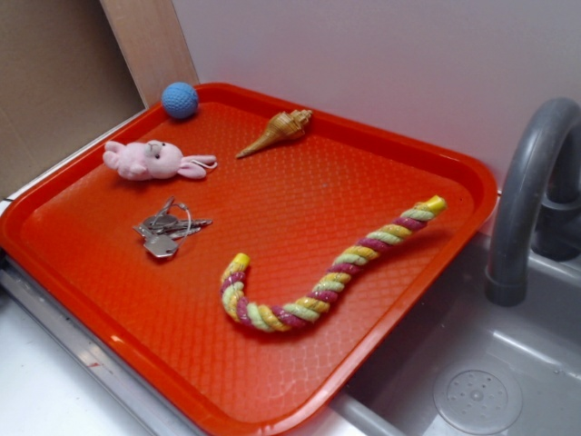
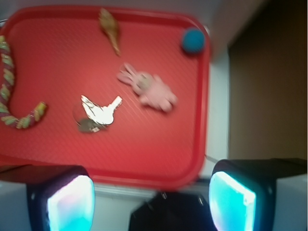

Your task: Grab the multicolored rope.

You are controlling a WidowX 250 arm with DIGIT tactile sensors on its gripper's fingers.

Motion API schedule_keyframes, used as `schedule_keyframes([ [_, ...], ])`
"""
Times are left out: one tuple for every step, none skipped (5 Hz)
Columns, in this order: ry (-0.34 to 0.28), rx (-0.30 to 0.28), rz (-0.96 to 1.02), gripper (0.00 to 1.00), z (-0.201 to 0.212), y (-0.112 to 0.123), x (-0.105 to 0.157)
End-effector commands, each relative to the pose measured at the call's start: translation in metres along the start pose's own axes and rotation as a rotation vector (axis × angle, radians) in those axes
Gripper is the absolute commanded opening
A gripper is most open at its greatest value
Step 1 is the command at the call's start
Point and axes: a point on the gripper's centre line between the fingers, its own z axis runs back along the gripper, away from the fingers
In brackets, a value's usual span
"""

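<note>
Nothing of the grab appears done yet: the multicolored rope (image 1: 338, 269) lies flat and untouched on the red tray (image 1: 182, 359), with no arm near it in the exterior view. There it occupies the right half of the tray, its hooked end curling toward the near edge and its straight end reaching to the right rim, close to the grey faucet (image 1: 526, 200). The keys (image 1: 168, 227), pink plush bunny (image 1: 150, 160), seashell (image 1: 277, 132) and blue ball (image 1: 180, 100) sit on the left and far parts, well apart from it. In the wrist view the gripper (image 2: 151, 199) is spread wide and holds nothing, its fingers (image 2: 72, 199) hovering off the tray's edge, high above it. The rope shows far off at the left border of that view, so the whole approach, descent and closing likely remain.
</note>
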Motion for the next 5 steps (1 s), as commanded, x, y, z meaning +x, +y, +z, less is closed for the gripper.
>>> schedule_keyframes([
  [-0.084,-0.001,-0.28,1.0,-0.018,-0.063,0.022],
  [-0.067,-0.016,-0.35,1.0,-0.029,-0.088,0.034],
  [-0.063,-0.041,-0.425,1.0,-0.047,-0.124,0.045],
  [-0.06,-0.075,-0.538,1.0,-0.064,-0.154,0.042],
  [-0.028,-0.019,-0.639,1.0,-0.09,-0.185,0.044],
])
